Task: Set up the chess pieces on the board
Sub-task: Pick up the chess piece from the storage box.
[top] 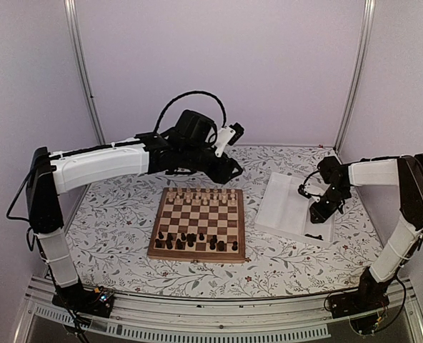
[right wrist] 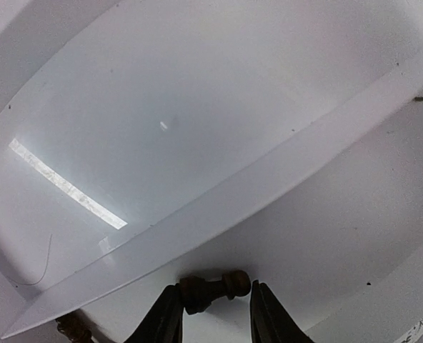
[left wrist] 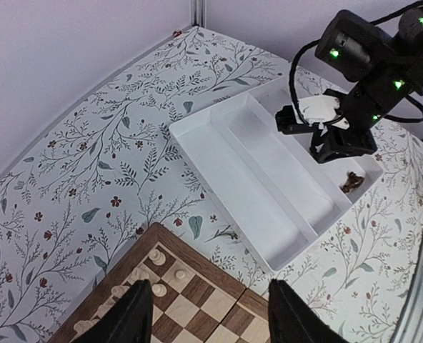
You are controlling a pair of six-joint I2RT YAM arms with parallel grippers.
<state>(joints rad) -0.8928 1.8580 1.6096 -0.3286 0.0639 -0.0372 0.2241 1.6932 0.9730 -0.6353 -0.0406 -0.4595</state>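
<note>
Top external view: board (top: 201,218) lay at centre frame on the floral counter (top: 118,214), with a row of dark chess pieces (top: 193,241) standing along its lower edge, cream pieces (top: 201,194) along its upper edge, and a white tray (top: 286,204) at right. Left wrist view: left end effector (left wrist: 210,314) hung over the board's corner, jaws apart with nothing between them. Right wrist view: right end effector (right wrist: 215,296) sat low in a tray compartment, jaws apart around one dark piece (right wrist: 211,287) lying on its side at bottom centre.
</note>
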